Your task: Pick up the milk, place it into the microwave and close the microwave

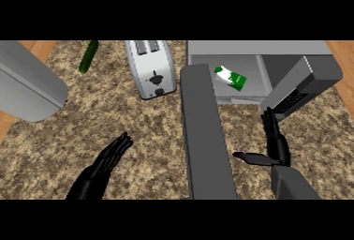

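The milk (232, 78) lies inside the microwave (257, 49). Its open door (204, 136) stretches toward six o'clock, just beside the right hand (276, 143), whose fingers are straight and spread.

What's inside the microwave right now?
The milk lies tipped over on the floor of the microwave, whose door is swung open. The top panel covers the rear of the cavity, so that part is hidden.

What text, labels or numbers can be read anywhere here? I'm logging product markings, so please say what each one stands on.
None can be read.
The milk carton inside the microwave: green and white patches only, no legible words.
Microwave control panel: dark marks, too small to read.
Toaster: a dark knob and lever, no lettering visible.
Nothing else carries any sign.
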